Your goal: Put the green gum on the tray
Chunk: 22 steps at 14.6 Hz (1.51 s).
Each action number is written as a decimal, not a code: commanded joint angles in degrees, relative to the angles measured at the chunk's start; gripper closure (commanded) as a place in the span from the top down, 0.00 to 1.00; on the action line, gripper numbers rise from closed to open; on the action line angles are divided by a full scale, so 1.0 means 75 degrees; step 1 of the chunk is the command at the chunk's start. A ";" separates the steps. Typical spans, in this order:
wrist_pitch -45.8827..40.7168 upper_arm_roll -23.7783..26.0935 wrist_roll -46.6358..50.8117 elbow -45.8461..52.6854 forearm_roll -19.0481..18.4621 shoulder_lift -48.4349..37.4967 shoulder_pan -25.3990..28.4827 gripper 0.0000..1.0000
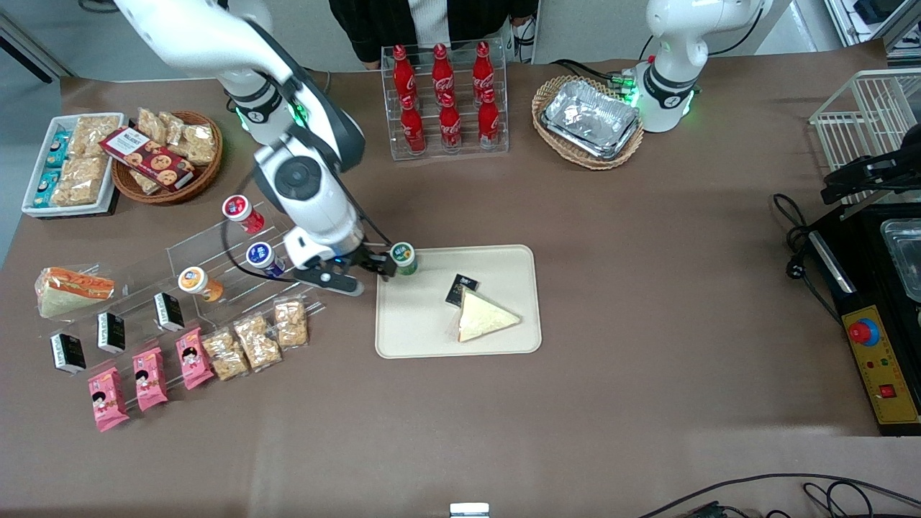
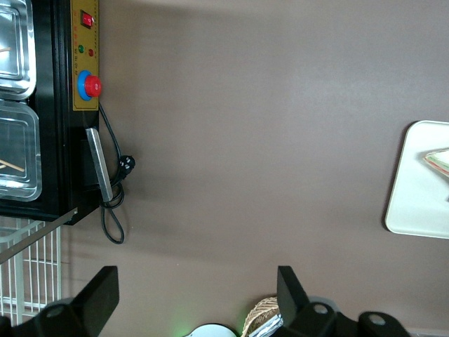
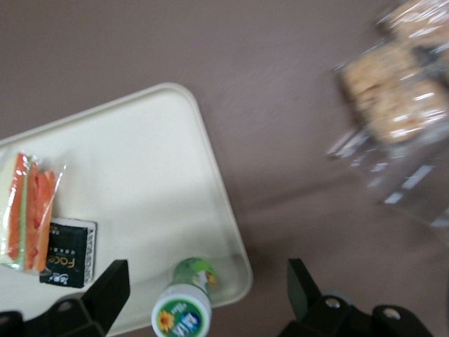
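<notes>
- Gripper (image 1: 385, 265) of the right arm hangs well above the tray's (image 1: 432, 338) edge, at the corner farther from the front camera and toward the working arm's end of the table.
- Its fingers (image 3: 105, 288) are spread wide and released. In the right wrist view they do not touch the bottle below them.
- The green gum (image 1: 404, 257) stands on the tray just inside that rounded corner, close to the low rim, with its white cap facing up.
- In the right wrist view the green gum (image 3: 184, 309) shows below the gap of the gripper (image 3: 207, 272), closer to one finger than the other, with the tray (image 3: 140, 161) beneath it.
- Also on the tray, nearer its middle, lies a small black packet (image 1: 461, 289). A wrapped triangular sandwich (image 1: 486, 316) lies just beside the packet and nearer the front camera.
- Off the tray, toward the working arm's end, a clear stepped rack (image 1: 216, 248) carries a blue-bodied bottle (image 1: 264, 257), an orange-bodied bottle (image 1: 199, 282) and a red-bodied bottle (image 1: 242, 213).
- Bags of crisp snacks (image 1: 259, 338) lie on the rack's step nearest the front camera.
- Farther from the front camera than the tray, a clear stand holds red cola bottles (image 1: 446, 97).
</notes>
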 commanded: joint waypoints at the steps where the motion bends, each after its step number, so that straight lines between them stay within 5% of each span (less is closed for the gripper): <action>1: -0.2610 -0.0274 -0.0097 0.0876 0.0122 -0.1242 -0.0040 1.00; 5: -0.5111 -0.1314 -0.2706 0.2224 0.1177 -0.1947 -0.0521 1.00; 10: -0.5349 -0.2477 -0.5904 0.2566 0.1447 -0.2429 -0.1609 1.00; 13: -0.5361 -0.3520 -0.7337 0.2578 0.1459 -0.2440 -0.1622 1.00; 22: -0.5210 -0.3850 -0.7739 0.2555 0.1272 -0.2101 -0.1587 1.00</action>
